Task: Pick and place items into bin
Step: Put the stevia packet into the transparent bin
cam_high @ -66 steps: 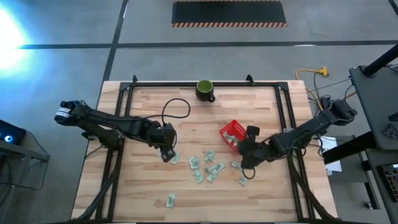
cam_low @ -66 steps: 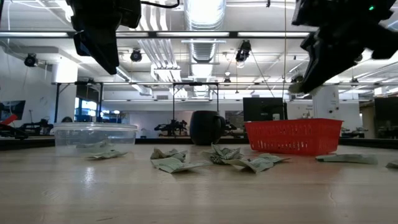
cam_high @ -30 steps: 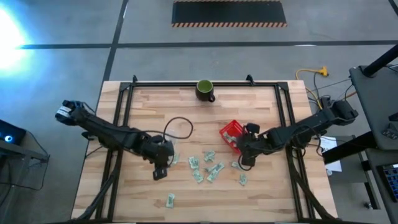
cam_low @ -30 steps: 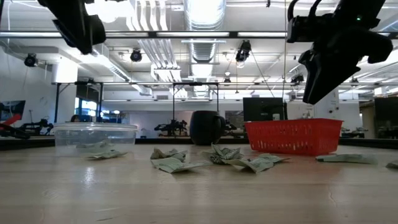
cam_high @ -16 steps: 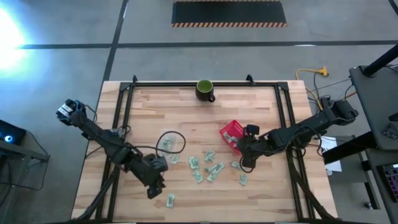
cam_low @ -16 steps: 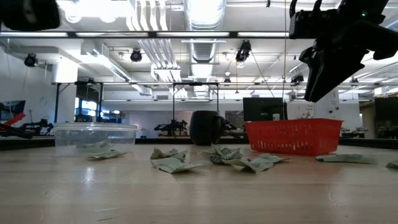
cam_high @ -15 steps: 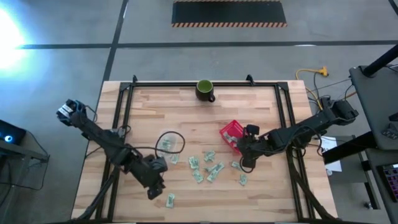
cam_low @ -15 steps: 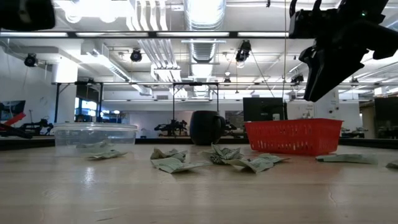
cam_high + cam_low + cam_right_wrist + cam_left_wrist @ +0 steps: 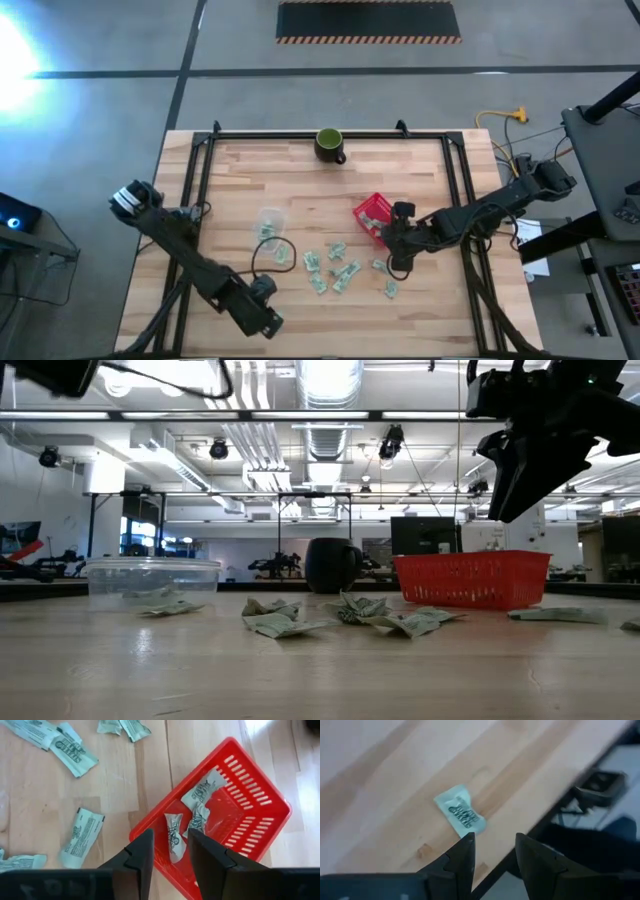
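Several pale green-and-white packets [image 9: 330,266] lie loose on the wooden table's middle; they also show in the low view [image 9: 345,615]. One lone packet [image 9: 461,812] lies near the table's near edge, just ahead of my left gripper [image 9: 492,852], which is open and empty above it [image 9: 266,320]. My right gripper [image 9: 170,855] is open and empty over the near side of the red basket [image 9: 372,214], which holds three packets [image 9: 200,800]. A clear plastic tub [image 9: 268,222] also holds packets.
A dark green mug [image 9: 329,144] stands at the table's far edge. A black cable loop [image 9: 270,255] hangs from the left arm over the table beside the clear tub. Another packet [image 9: 390,290] lies near the right gripper. The table's near edge [image 9: 535,825] is close to the left gripper.
My left gripper has swung from beside the clear tub toward the table's near edge and now hangs over the lone packet there. My right gripper has stayed over the red basket.
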### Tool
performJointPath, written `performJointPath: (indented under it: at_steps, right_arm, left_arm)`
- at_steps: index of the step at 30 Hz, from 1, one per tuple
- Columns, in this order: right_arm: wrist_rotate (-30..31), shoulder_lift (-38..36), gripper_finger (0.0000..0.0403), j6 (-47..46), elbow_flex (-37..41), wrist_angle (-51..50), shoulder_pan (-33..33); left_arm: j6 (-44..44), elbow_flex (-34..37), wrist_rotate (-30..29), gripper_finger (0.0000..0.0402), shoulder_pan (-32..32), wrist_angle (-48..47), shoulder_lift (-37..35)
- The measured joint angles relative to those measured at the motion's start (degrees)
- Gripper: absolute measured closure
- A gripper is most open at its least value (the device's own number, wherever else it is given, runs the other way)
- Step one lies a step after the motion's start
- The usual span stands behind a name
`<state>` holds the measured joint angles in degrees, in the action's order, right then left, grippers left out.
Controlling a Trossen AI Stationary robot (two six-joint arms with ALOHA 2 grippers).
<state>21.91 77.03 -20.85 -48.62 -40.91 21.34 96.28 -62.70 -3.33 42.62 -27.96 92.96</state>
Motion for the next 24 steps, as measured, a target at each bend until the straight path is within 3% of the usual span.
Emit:
performJointPath:
  at_steps: [6, 14, 24]
  right_arm:
    - [-0.58, -2.89, 0.0281, 5.30, 0.00, 4.91, 0.76]
    - [-0.94, -8.62, 0.0249, 8.60, 0.04, 6.81, 0.79]
    - [-0.98, -10.30, 0.0227, 8.80, 0.44, 6.66, 0.79]
  left_arm:
    - [9.53, -3.33, 0.03, 0.0278, 0.34, -1.20, 5.01]
    - [12.99, -11.26, 1.07, 0.0278, 0.34, -15.93, 9.44]
    - [12.81, -12.24, 1.27, 0.0278, 0.26, -11.06, 11.00]
